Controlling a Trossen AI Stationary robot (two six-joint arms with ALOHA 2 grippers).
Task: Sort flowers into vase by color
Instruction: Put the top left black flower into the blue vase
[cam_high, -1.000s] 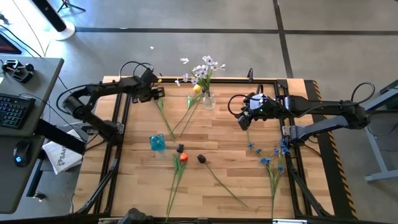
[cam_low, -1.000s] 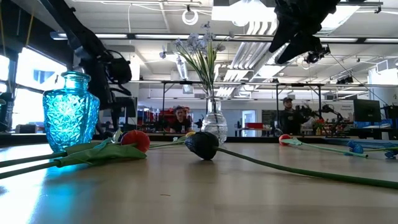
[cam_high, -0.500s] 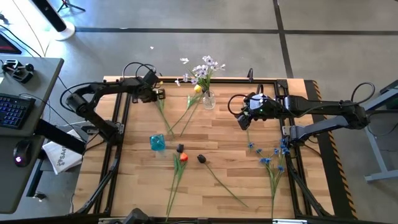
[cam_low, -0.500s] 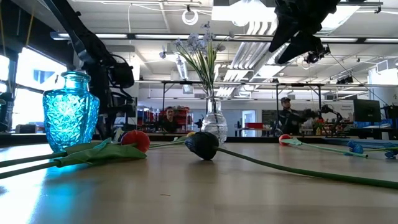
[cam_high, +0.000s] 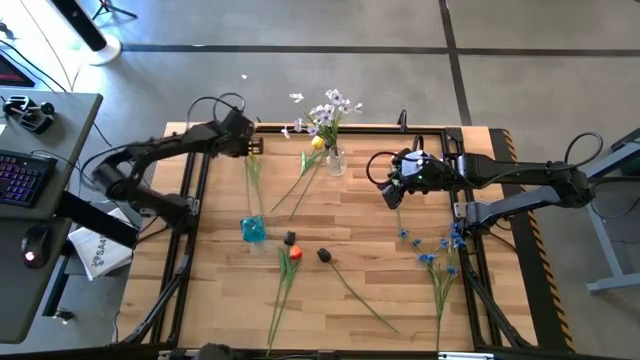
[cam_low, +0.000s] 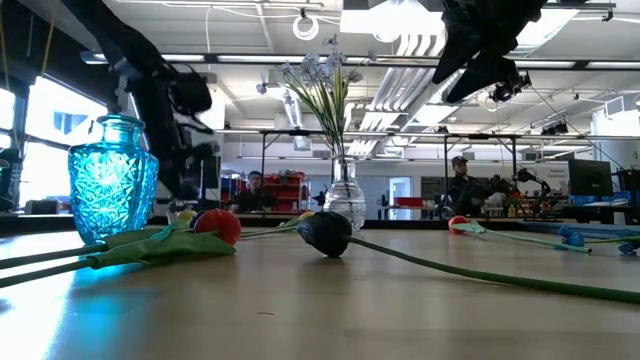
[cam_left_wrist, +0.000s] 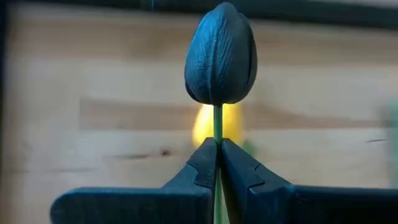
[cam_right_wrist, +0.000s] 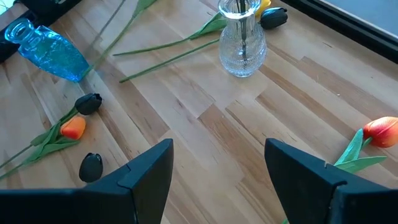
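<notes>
My left gripper (cam_high: 249, 148) is near the table's far left edge, shut on a dark purple tulip (cam_left_wrist: 221, 56). The tulip's green stem (cam_high: 253, 190) trails down toward the blue vase (cam_high: 253, 229). A clear vase (cam_high: 335, 160) at the far middle holds white-lilac sprigs (cam_high: 330, 108), and a yellow tulip (cam_high: 317, 143) lies beside it. My right gripper (cam_right_wrist: 217, 165) hangs open above the table's right half, holding nothing. An orange-red tulip (cam_high: 294, 254) and two dark tulips (cam_high: 289, 239) (cam_high: 324, 256) lie on the wood near the blue vase. My left gripper pinches the tulip's stem (cam_left_wrist: 217, 134) just below the flower head, between its two fingertips (cam_left_wrist: 202, 165). The fingers slant down from above and lie across the stem. The head stands clear past the fingertips. The rest of the stem hangs below, and I cannot tell whether its lower end touches the table.
Blue blossoms (cam_high: 440, 250) lie along the right side, and another orange-red tulip (cam_right_wrist: 382, 130) lies close to my right gripper. Long green stems (cam_right_wrist: 168, 53) cross the wood between the two vases. Dark frame rails (cam_high: 190, 190) run along both sides of the table.
My left gripper has risen a little at the far left with the dark tulip's head end. The stem has swung, and its lower end now points toward the blue vase instead of toward the table's middle.
</notes>
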